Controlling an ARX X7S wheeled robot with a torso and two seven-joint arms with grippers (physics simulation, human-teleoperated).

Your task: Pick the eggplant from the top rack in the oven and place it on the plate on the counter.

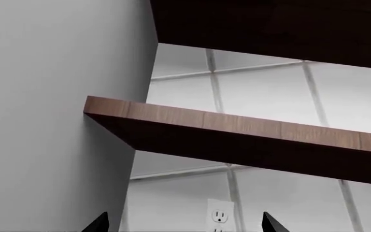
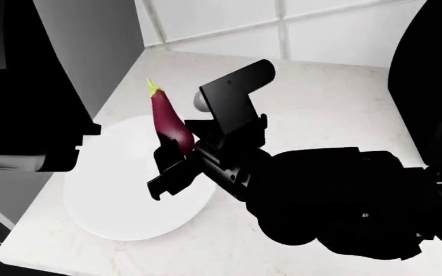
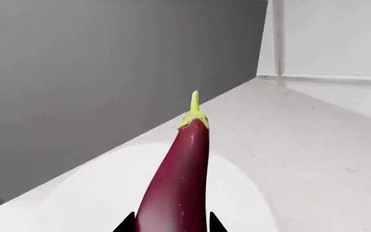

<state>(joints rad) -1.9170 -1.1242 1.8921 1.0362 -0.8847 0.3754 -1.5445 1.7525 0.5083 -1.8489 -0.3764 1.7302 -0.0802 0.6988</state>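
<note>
The eggplant (image 2: 168,123), dark purple with a yellow-green stem tip, points up and away above the white plate (image 2: 113,201) on the counter (image 2: 321,98). My right gripper (image 2: 176,164) is shut on its lower end. In the right wrist view the eggplant (image 3: 179,174) rises from between the two fingertips of the right gripper (image 3: 170,224), with the plate (image 3: 102,203) under it. My left gripper (image 1: 185,227) is open with nothing between its fingertips, facing a tiled wall. The oven and its top rack are out of view.
A grey side panel (image 2: 90,34) borders the counter on the left, right beside the plate. My left arm (image 2: 21,115) hangs over the plate's left side. The left wrist view shows a wooden shelf (image 1: 237,130) and a wall outlet (image 1: 220,215).
</note>
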